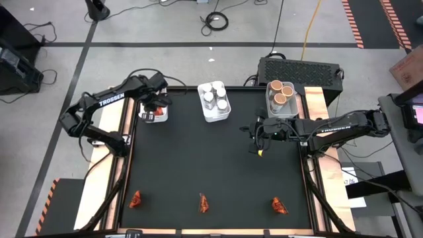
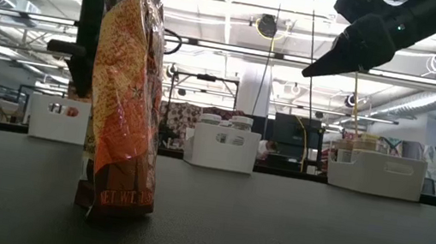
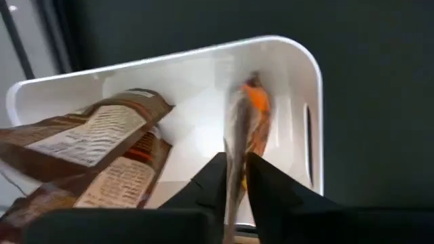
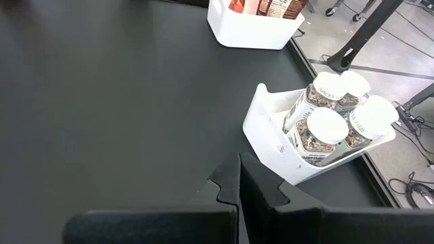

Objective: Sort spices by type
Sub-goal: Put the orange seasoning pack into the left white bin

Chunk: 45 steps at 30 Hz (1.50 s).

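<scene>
"TROSSEN" is read in white on the left arm (image 1: 111,101), upper left of the high view. Print on sachets and jar labels cannot be read.

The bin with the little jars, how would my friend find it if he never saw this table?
Start at the black table and look along its far edge, where three white bins stand in a row. The middle bin is the one. Only it holds clear jars with white lids; the left bin has red-orange sachets and the right bin has tan-topped tubs.
</scene>
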Each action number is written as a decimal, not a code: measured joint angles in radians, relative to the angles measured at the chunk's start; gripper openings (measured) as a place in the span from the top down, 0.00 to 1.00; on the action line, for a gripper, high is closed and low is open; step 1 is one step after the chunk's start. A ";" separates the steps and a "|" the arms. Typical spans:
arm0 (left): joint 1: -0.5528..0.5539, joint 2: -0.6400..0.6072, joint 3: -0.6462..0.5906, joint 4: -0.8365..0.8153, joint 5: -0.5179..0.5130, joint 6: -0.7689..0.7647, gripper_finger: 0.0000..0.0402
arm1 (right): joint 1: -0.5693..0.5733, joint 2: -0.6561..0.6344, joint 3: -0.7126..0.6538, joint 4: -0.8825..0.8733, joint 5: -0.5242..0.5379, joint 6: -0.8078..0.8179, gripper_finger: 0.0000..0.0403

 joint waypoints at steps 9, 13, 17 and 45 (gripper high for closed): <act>-0.013 -0.024 0.086 -0.037 -0.011 -0.085 0.62 | 0.000 0.000 0.000 0.000 0.000 0.000 1.00; -0.031 -0.041 0.184 -0.065 -0.027 -0.201 0.56 | 0.000 0.000 0.000 0.000 0.000 0.000 1.00; -0.037 -0.051 0.291 -0.070 -0.031 -0.493 0.55 | 0.000 0.000 0.000 0.000 0.000 0.000 1.00; -0.028 -0.023 0.243 -0.272 0.064 -2.302 0.55 | 0.000 0.000 0.000 0.000 0.000 0.007 1.00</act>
